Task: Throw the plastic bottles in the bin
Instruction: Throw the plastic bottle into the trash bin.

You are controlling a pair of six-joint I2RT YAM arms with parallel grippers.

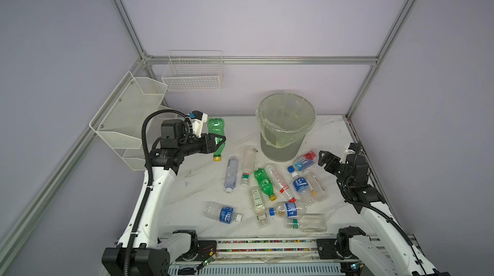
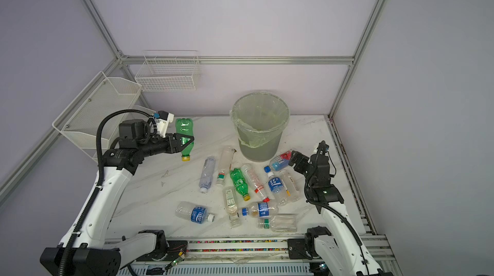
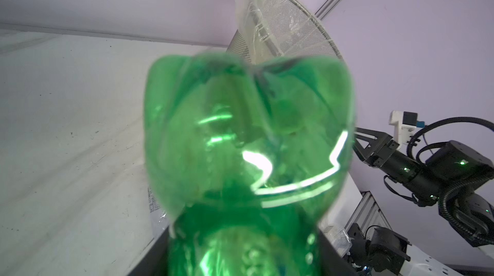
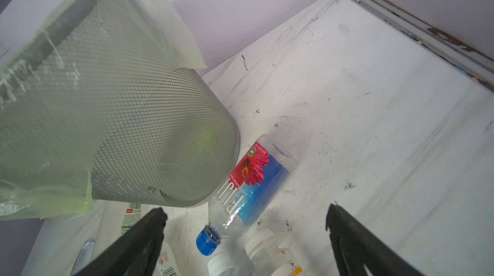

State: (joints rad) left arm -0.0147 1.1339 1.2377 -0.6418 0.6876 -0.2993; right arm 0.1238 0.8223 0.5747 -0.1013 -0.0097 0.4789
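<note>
1. Top views both show the white table [image 1: 187, 189]; close to its front edge lie a blue-label bottle [image 1: 224, 213] and a wide clear bottle [image 1: 307, 223], both on their sides.
2. Behind them a heap of bottles [image 1: 278, 181] lies flat; the other green bottle [image 1: 264, 184], with a yellow cap, is in the middle of it.
3. At the right, the right gripper [image 1: 322, 158] is wide open and holds nothing; in the right wrist view its black fingers [image 4: 139, 242] stand far apart, and a flower-label bottle [image 4: 248, 181] lies just beside the foot of the bin [image 4: 133, 127].
4. At the left, the left gripper [image 1: 219, 140] squeezes the middle of a green bottle [image 1: 215, 126]; its yellow cap [image 1: 217, 158] points down and to the front.
5. Farther back the bin stands upright with a pale green bag over its rim; the held bottle is well apart from it, to its left.
6. Farthest away, white wire baskets [image 1: 192, 74] hang on the walls at the back left corner.
</note>
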